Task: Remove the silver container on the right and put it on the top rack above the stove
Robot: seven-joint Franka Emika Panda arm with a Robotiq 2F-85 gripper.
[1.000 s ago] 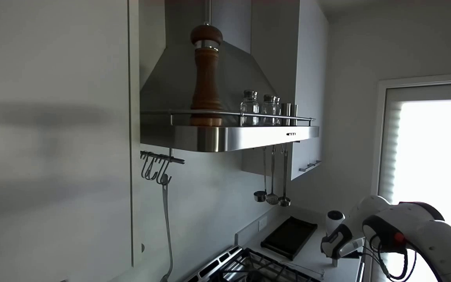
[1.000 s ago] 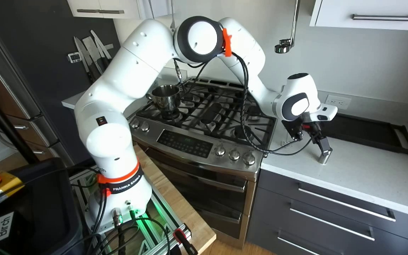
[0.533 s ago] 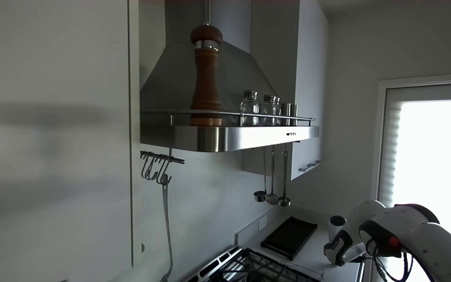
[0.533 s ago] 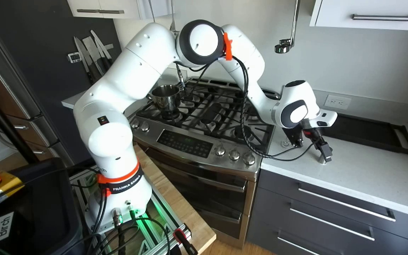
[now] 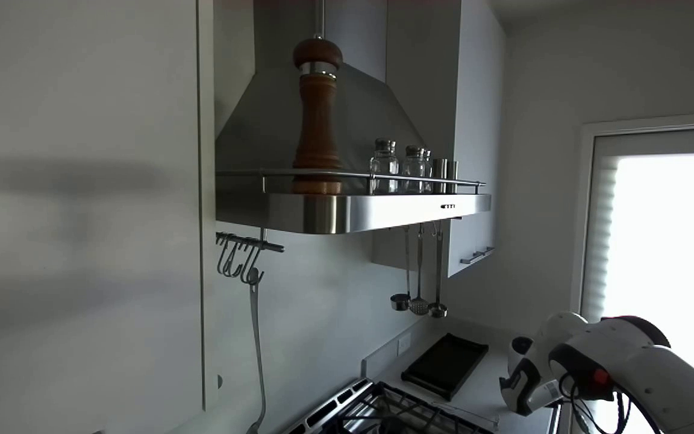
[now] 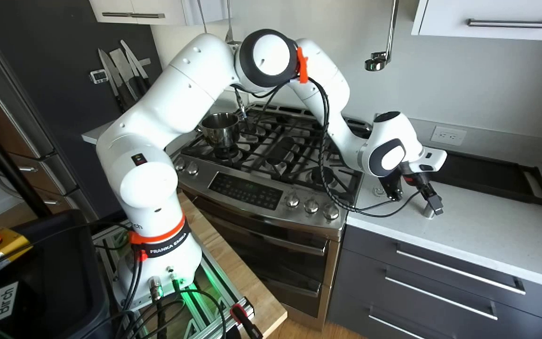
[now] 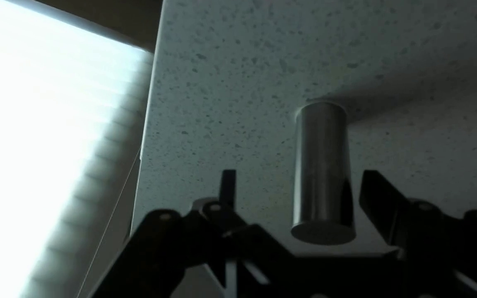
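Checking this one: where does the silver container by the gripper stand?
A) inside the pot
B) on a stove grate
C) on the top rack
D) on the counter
D: in the wrist view the base of the silver container meets the speckled counter, and the gripper is open.

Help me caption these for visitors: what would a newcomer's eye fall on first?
Probably the big white robot arm, arching across an exterior view with the stove showing beneath it. Next, in an exterior view, the tall wooden pepper mill standing on the top rack. Then, in the wrist view, the shiny silver container standing on the speckled counter, between the parted jaws of the gripper.
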